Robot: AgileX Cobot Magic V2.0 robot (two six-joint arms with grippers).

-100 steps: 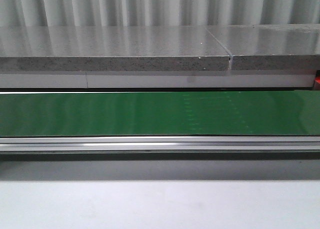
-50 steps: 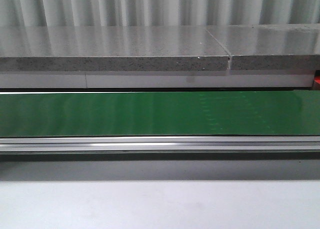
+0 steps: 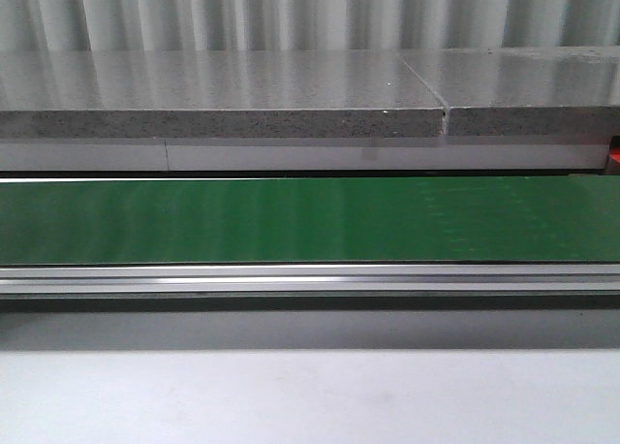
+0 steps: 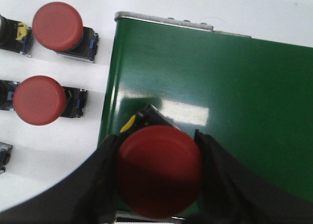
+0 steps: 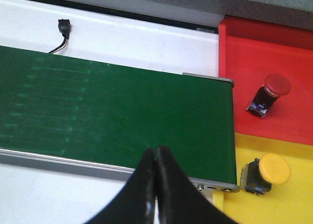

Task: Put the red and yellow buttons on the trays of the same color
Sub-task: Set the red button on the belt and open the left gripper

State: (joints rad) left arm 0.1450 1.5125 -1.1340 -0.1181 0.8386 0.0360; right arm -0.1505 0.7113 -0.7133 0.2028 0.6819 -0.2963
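Note:
In the left wrist view my left gripper [image 4: 157, 172] is shut on a red button [image 4: 159, 170], held over the end of the green belt [image 4: 220, 97]. Two more red buttons [image 4: 57, 26] [image 4: 39, 100] lie on the white surface beside the belt. In the right wrist view my right gripper [image 5: 156, 158] is shut with nothing in it, over the belt's near rail. A red button [image 5: 272, 90] lies on the red tray [image 5: 254, 53], and a yellow button [image 5: 269, 171] on the yellow tray [image 5: 293, 204]. Neither gripper shows in the front view.
The front view shows the green conveyor belt [image 3: 310, 219] with its aluminium rail [image 3: 310, 279], a grey stone ledge [image 3: 223, 105] behind and white table [image 3: 310, 396] in front. A small black connector on a wire [image 5: 63, 27] lies beyond the belt.
In the front view the faint dotted marks on the belt have drifted to the right. Nothing else differs there.

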